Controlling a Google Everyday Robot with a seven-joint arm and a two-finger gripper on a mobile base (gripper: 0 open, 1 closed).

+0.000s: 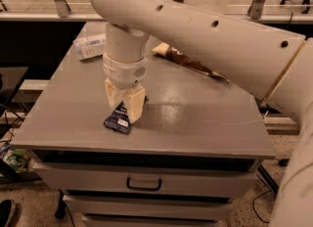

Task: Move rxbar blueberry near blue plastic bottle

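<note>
The rxbar blueberry [118, 119], a dark navy wrapper with white text, is near the front left of the grey cabinet top [195, 123]. My gripper [123, 107] points straight down on it, its cream fingers [133, 104] closing on the bar's middle, with its far end sticking out past the right finger. The blue plastic bottle [89, 46] lies on its side at the back left of the top, well behind the gripper. My big white arm crosses the view from the right.
A brown-and-cream chip bag [188, 60] lies at the back, right of the gripper. The cabinet has drawers with a black handle [144, 184] below the front edge. A railing runs behind the cabinet.
</note>
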